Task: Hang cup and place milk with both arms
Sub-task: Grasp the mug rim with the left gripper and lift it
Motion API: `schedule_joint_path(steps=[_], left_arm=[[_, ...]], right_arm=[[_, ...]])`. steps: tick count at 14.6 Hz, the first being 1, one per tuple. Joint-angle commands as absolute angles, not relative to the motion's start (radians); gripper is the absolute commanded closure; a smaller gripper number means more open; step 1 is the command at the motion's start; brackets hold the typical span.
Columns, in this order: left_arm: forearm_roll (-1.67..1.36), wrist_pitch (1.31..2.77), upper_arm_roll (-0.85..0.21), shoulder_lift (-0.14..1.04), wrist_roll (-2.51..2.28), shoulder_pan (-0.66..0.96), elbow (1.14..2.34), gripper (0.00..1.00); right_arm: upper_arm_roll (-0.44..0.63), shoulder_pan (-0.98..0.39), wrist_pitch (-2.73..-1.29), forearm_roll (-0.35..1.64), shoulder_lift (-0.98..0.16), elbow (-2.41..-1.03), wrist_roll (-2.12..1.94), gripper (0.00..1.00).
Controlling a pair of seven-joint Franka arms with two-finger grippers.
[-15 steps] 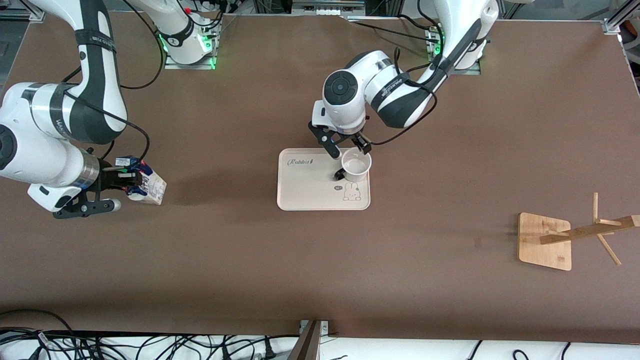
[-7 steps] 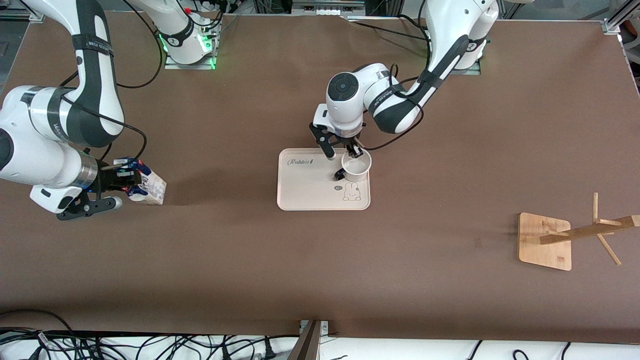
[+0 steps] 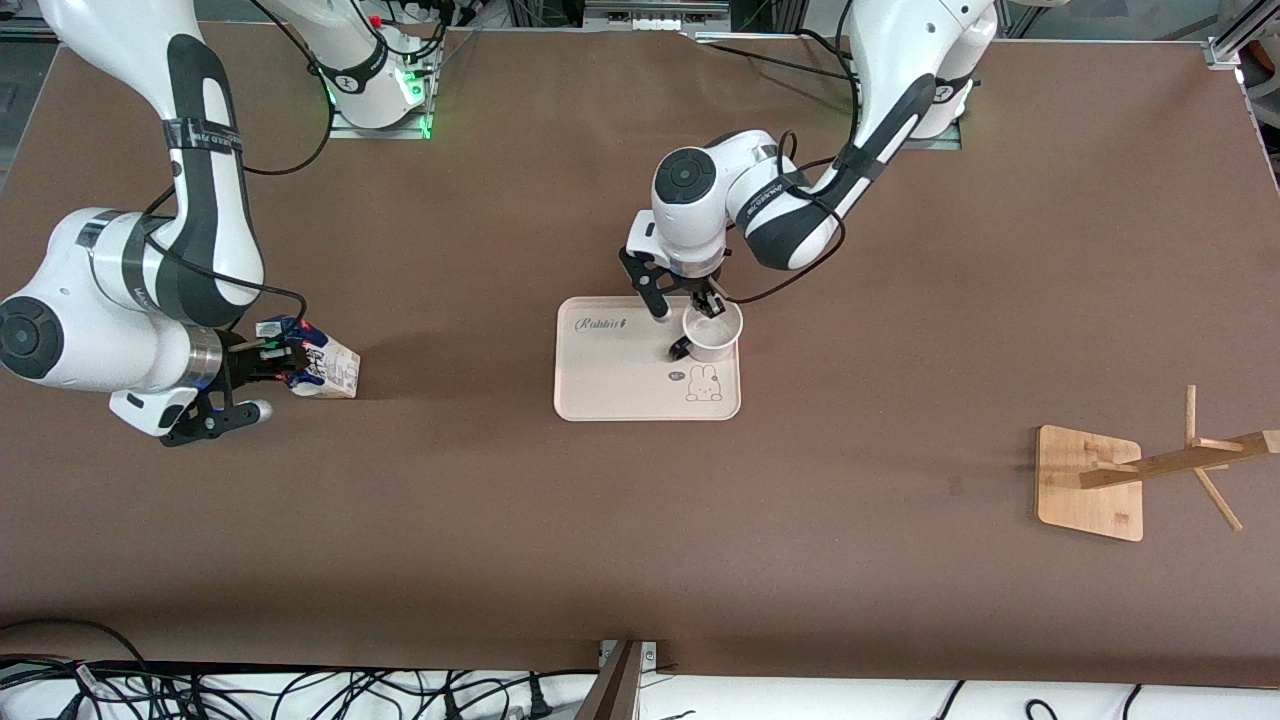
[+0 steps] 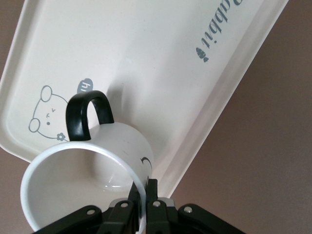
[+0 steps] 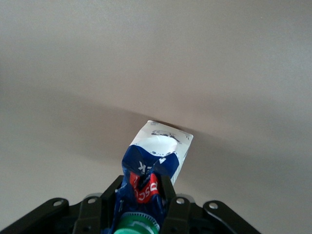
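Two grasps made, nothing delivered: at frame's lower right the wooden rack (image 3: 1120, 482) stands bare, at left the right end effector (image 3: 262, 362) clamps the milk (image 3: 325, 368), and at centre the left end effector (image 3: 690, 303) pinches the rim of the cup (image 3: 712, 333) on the tray (image 3: 610, 385).

The wooden rack (image 3: 1160, 470) near the table's edge at the left arm's end runs out of the front view, so its top is cut off. In the left wrist view, the cup (image 4: 87, 180) and tray (image 4: 146, 63) are cropped. The milk (image 5: 156, 161) carton's cap end is cropped in the right wrist view.
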State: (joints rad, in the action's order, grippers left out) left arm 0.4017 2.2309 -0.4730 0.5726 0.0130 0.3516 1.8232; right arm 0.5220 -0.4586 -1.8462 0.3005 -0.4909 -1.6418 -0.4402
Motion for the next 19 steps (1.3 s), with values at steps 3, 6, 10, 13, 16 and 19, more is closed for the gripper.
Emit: schedule_joint_path(steps=[3,6,10,13,16,19], left_arm=[[0.304,1.961,-0.488,0.571,0.011,0.353,1.614,1.0],[0.22,1.801,-0.488,0.56,0.011,0.336,1.497,1.0],[0.095,1.564,-0.485,0.471,0.0,0.192,1.332,1.0],[0.1,1.478,-0.466,0.439,-0.002,0.088,1.237,1.0],[0.095,1.352,-0.431,0.439,0.012,-0.068,1.148,1.0],[0.141,1.305,-0.422,0.439,0.035,-0.164,1.127,1.0]], right_arm=[[0.517,-0.445,-1.859,0.325,-0.497,-1.643,-0.503,0.64],[0.515,-0.446,-1.901,0.341,-0.526,-1.641,-0.505,0.43],[0.515,-0.445,-1.89,0.341,-0.526,-1.637,-0.5,0.0],[0.522,-0.448,-1.859,0.338,-0.483,-1.635,-0.506,0.0],[0.56,-0.448,-1.728,0.328,-0.413,-1.605,-0.509,0.0],[0.6,-0.448,-1.703,0.321,-0.361,-1.565,-0.499,0.0]])
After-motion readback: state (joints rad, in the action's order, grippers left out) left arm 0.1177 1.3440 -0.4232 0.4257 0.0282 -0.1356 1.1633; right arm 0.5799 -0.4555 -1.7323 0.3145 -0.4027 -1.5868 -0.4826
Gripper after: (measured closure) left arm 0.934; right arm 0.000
